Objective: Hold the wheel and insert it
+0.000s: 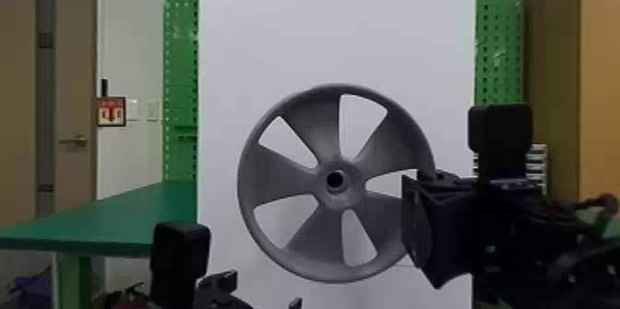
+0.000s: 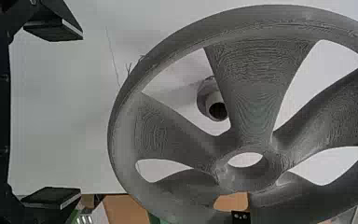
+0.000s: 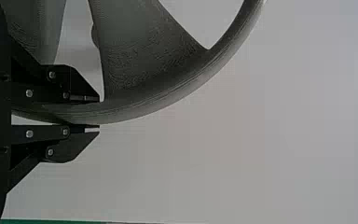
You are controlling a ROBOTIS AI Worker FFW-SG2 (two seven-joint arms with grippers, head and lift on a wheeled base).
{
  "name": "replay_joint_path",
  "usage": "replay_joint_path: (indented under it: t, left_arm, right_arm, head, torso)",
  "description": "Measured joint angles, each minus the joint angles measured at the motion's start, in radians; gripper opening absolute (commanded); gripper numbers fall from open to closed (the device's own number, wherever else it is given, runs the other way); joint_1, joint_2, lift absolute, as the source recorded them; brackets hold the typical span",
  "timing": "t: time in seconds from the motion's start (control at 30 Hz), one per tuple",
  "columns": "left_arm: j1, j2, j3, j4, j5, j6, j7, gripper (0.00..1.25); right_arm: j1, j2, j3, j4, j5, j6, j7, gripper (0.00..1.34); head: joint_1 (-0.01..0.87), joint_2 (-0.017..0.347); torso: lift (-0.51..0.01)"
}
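On the left, beyond the green table (image 1: 115,213), a door (image 1: 76,100) stands beside a wall with a red-and-white sign (image 1: 111,111), and a green perforated board (image 1: 181,68) comes next. Low in the head view is the left gripper (image 1: 260,292); in its wrist view, the left gripper (image 2: 81,115) has its two fingers wide apart, with nothing between them, and the wheel just beyond their tips

In the middle, in front of a tall white panel (image 1: 341,22), the grey five-spoked wheel (image 1: 316,257) stands on edge, held up in the air. Its round face points toward the head camera, so its long axis, the line through the hub (image 1: 341,197), runs level, roughly from that camera to the panel. In the left wrist view, a round shaft (image 2: 213,105) on the panel shows through a gap between two spokes, behind the wheel

To the right, the right gripper (image 1: 415,220) comes in from the side at the wheel's right edge. Its fingers are clamped on the rim, one on the inner side and one on the outer. Farther right are more green board, a stack of drawers (image 1: 539,165) and a tan cabinet (image 1: 599,77)
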Motion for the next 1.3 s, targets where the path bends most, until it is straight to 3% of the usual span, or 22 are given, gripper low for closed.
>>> replay_joint_path:
  t: [1.3]
  left_arm:
    - [-0.001, 0.003, -0.003, 0.0, 0.002, 0.0, 0.0, 1.14]
  right_arm:
    - [0.001, 0.0, 0.008, 0.019, -0.002, -0.021, -0.001, 0.15]
  head:
    - [0.006, 0.14]
  torso:
    - [-0.475]
